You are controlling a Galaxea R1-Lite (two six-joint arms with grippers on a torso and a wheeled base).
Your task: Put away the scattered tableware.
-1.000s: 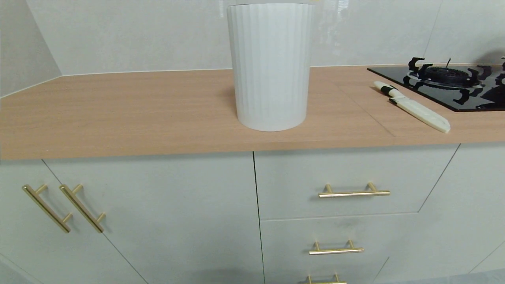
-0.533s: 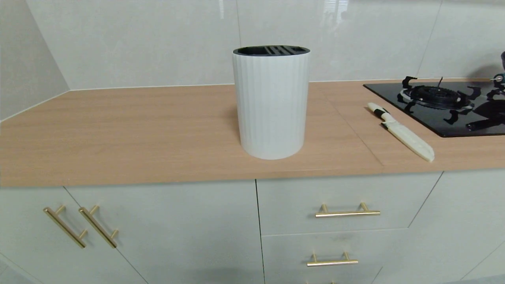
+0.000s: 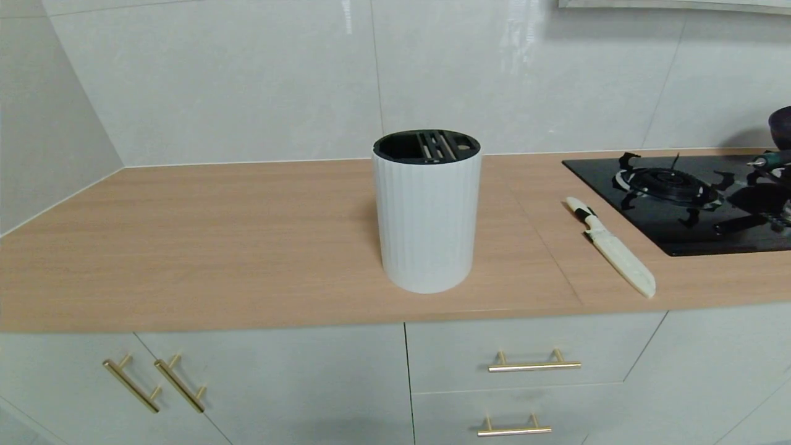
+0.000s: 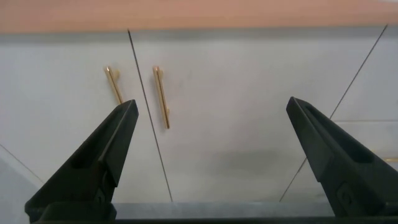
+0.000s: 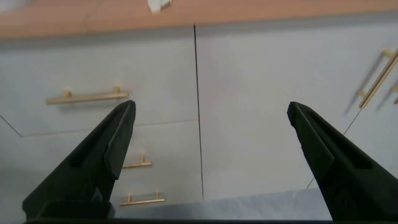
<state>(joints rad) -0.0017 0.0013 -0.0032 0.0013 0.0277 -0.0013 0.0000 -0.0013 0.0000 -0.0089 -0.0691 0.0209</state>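
— How was the left gripper (image 4: 211,102) found in the left wrist view?

— It was seen spread wide, with nothing held and nothing touched. Pale cabinet doors (image 4: 249,124) and their brass handles (image 4: 161,96) were faced beyond it.

— And in the right wrist view?

— The right gripper (image 5: 210,104) was likewise seen wide open and empty. Drawer fronts (image 5: 93,124) were faced below the counter's edge.

— What was noted in the head view?

— The whole picture was found shifted downward against the frames of a second ago. The camera was therefore judged to have been raised; nothing on the counter (image 3: 216,247) had been moved. The knife holder (image 3: 426,228) stood at the centre of the frame. Its slotted black top, cut off at the upper edge a second ago, was now fully shown. The knife (image 3: 609,247) lay flat at the right of the frame, well apart from the holder and just beside the hob (image 3: 680,204). Its blade was pointed toward the lower right.

— What was meant by that for the task?

— No step was judged done. The knife was yet to be grasped and set into the slots. Only a better sight of those slots was judged to have been gained.
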